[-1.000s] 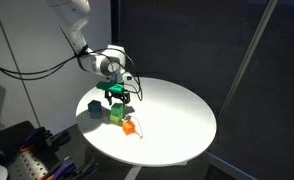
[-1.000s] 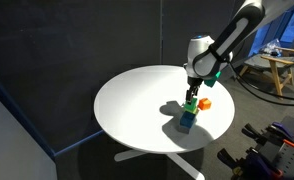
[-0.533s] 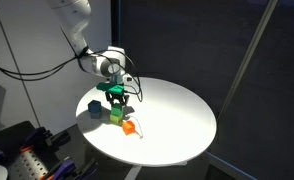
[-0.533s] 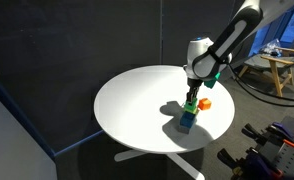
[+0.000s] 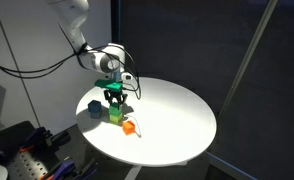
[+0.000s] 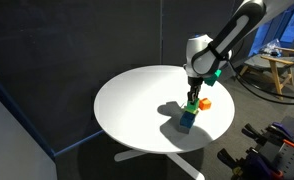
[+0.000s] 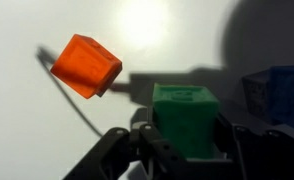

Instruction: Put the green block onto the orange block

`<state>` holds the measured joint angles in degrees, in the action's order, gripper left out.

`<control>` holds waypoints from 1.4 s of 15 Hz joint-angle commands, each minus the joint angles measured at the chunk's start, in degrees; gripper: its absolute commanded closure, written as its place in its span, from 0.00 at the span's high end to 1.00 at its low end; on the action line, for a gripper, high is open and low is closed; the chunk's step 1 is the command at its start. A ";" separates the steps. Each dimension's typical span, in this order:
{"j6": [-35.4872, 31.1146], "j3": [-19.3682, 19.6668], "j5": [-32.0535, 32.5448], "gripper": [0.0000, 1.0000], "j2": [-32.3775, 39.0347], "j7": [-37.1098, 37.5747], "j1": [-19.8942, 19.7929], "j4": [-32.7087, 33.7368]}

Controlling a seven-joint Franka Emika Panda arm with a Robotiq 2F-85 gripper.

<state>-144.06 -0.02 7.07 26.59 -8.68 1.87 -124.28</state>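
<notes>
The green block [image 7: 185, 115] sits between my gripper's [image 7: 185, 138] two dark fingers, which are shut against its sides. In both exterior views the gripper [image 5: 115, 100] [image 6: 192, 97] points straight down at the white round table [image 5: 177, 148] with the green block [image 5: 116, 114] [image 6: 191, 104] at its tips. The orange block [image 7: 87, 66] lies tilted a short way off, apart from the green one. It shows in both exterior views [image 5: 129, 127] [image 6: 204, 102]. The green block rests on top of a stack, well above the table.
A blue cube [image 7: 279, 92] stands close beside the green block, on the side away from the orange one, in both exterior views [image 5: 94, 107] [image 6: 187, 121]. A wooden chair [image 6: 278, 64] stands beyond the table. Equipment [image 5: 27, 155] sits below the table's edge.
The jaws have closed from open onto the green block's sides. The arm has hardly moved, and the orange block and blue cube have stayed put.
</notes>
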 commanded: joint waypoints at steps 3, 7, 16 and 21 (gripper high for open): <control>5.96 1.65 1.84 0.27 -4.13 6.05 1.41 -0.30; 7.70 3.31 1.97 0.27 -5.05 12.47 1.70 -0.29; 10.43 5.49 0.52 0.27 -4.58 20.32 0.59 0.31; 9.48 6.71 0.61 0.27 -4.14 22.64 0.12 0.35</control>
<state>-135.01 6.20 7.38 22.84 11.79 2.39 -124.29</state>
